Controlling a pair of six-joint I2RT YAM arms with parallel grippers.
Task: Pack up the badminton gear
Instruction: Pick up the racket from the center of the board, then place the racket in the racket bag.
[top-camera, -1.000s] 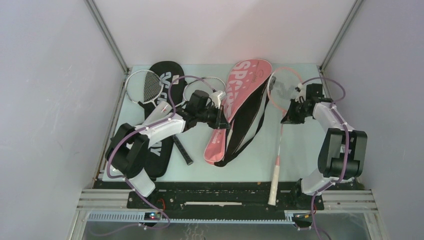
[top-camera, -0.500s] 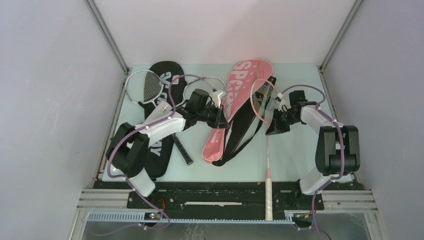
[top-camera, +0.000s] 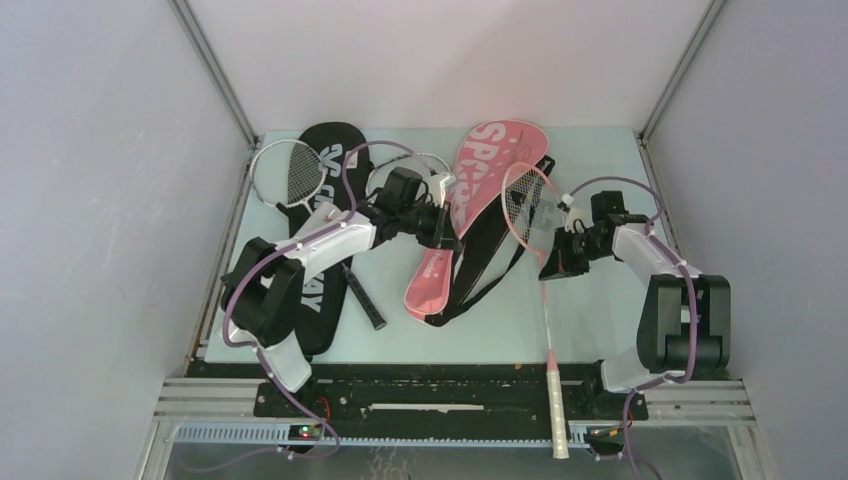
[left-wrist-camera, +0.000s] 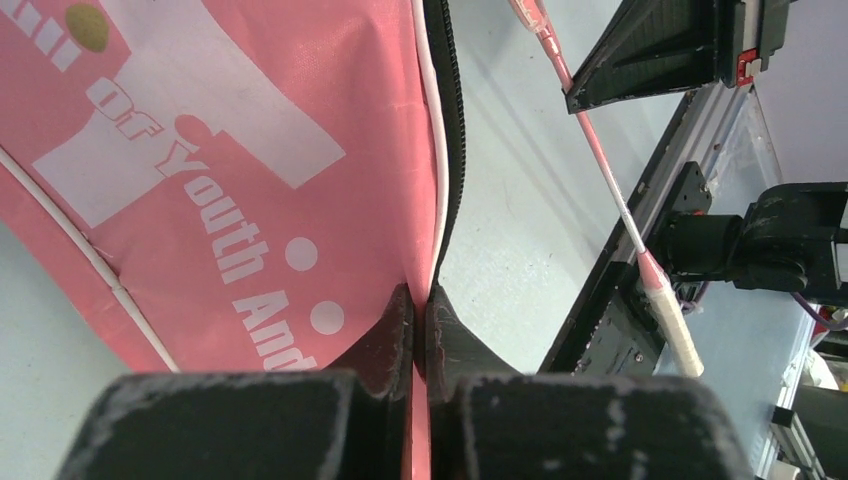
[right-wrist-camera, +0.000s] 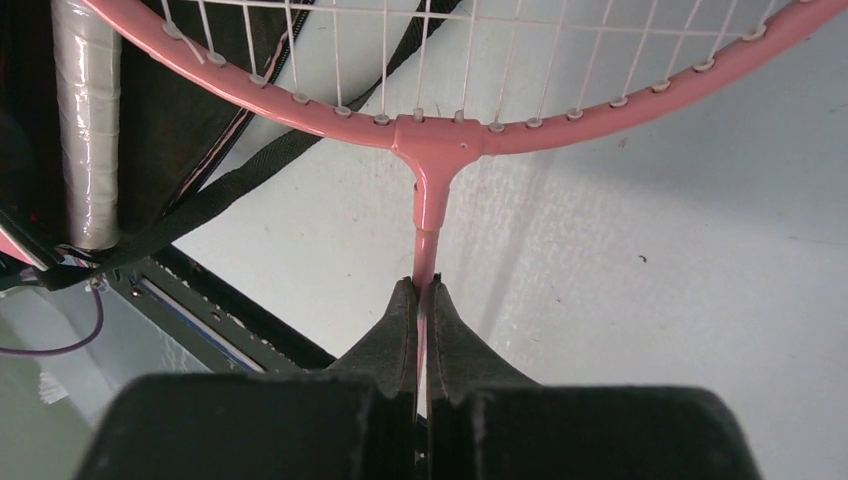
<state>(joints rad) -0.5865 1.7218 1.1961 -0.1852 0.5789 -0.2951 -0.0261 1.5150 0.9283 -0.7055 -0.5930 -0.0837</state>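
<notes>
The desk (top-camera: 600, 320) carries the pink cover (top-camera: 487, 165) slanted in its middle and the black cover (top-camera: 322, 300) well apart at the left. I judge the pink one to be the home for the pink racket (top-camera: 547, 320). This racket is held by its shaft. Its head hangs over the right edge of the pink cover and over the black strap (top-camera: 490, 268), and its handle reaches out beyond the near edge of the desk.

Your left tool (left-wrist-camera: 420, 300) is clenched on the edge of the pink cover, with the cloth pinched between the fingers (left-wrist-camera: 385, 330). Your right tool (right-wrist-camera: 422, 295) is clenched on the thin shaft, just under the throat of the head.

To do this step well, first lift the pinched edge until the mouth of the cover stands open. The pictures do not show whether it is open enough now. Then bring the head in flat and low, along the length of the cover and not across it. Watch the strap, because the frame could catch in it. Move slowly, as the long handle swings wide behind your tool. The shaft is thin and smooth, so it may turn in the grip.
</notes>
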